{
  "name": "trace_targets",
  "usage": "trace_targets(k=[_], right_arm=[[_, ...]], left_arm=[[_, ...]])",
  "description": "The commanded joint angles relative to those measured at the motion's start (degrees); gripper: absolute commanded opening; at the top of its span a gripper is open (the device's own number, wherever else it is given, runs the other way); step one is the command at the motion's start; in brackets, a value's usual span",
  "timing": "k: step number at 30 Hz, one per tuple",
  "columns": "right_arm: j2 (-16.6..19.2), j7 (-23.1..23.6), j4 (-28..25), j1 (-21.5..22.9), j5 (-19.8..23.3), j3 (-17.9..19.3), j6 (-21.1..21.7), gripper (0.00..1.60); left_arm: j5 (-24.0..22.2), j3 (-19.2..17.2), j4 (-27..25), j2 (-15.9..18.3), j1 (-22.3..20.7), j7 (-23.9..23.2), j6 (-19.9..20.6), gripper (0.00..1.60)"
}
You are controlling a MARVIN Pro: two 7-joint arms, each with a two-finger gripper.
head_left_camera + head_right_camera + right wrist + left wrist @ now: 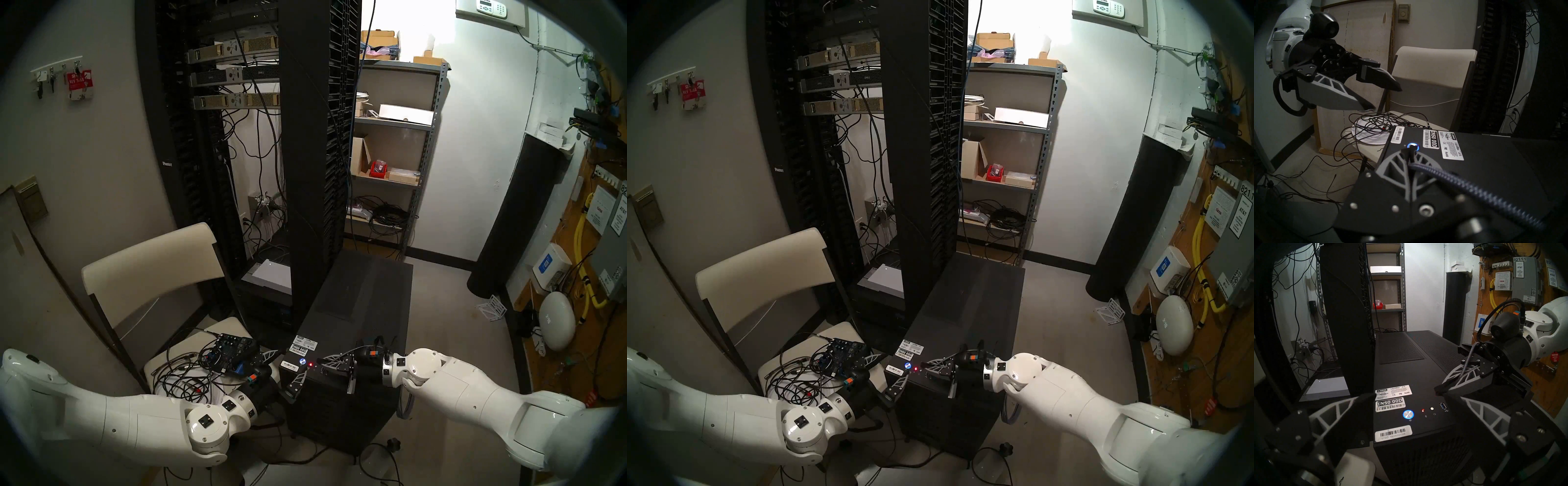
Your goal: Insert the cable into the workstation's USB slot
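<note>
The workstation [359, 305] is a black tower with white barcode stickers [1390, 405], a blue-lit button and a red light [1422, 410] on its top front. My right gripper [320, 360] hovers just above that front strip, shut on the plug end of the grey braided cable [1469, 356] [405, 404], which runs back along its fingers [1457, 179] and hangs below the wrist. One USB port [1443, 405] shows beside the white button. The USB slot past it is hidden behind the fingers. My left gripper [285, 366] stands open at the tower's front left corner, holding nothing.
A white chair [149, 264] to the left carries a tangle of black wires [179, 376] and a small mixer board [234, 349]. The tall server rack [312, 152] rises just left of the tower. Metal shelves [390, 176], a black column [519, 217] and wall boxes with yellow cable [583, 237] stand to the right.
</note>
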Motion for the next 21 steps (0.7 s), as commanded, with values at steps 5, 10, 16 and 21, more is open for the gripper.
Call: trace_targets(k=[5,10,16,21], right_arm=[[-0.05,1.07,-0.47,0.59,-0.25,-0.25,0.47,0.0],[-0.27,0.77,-0.09,0.66,-1.35,-0.61,0.55,0.0],[-0.36,-0.35,0.63,0.68,-3.49,-1.24,1.03,0.0],[-0.69,-1.15,2.24,0.55,-3.81,-1.29,0.9,0.0]], left_arm=[[-0.05,-0.38,-0.15,0.12,-0.3,-0.12,-0.45,1.55],[0.0,-0.39,-0.15,0.13,-0.32,-0.11,-0.46,1.56],[0.04,-0.4,-0.14,0.19,-0.33,-0.12,-0.52,1.57],[0.08,-0.39,-0.16,0.2,-0.38,-0.17,-0.5,1.57]])
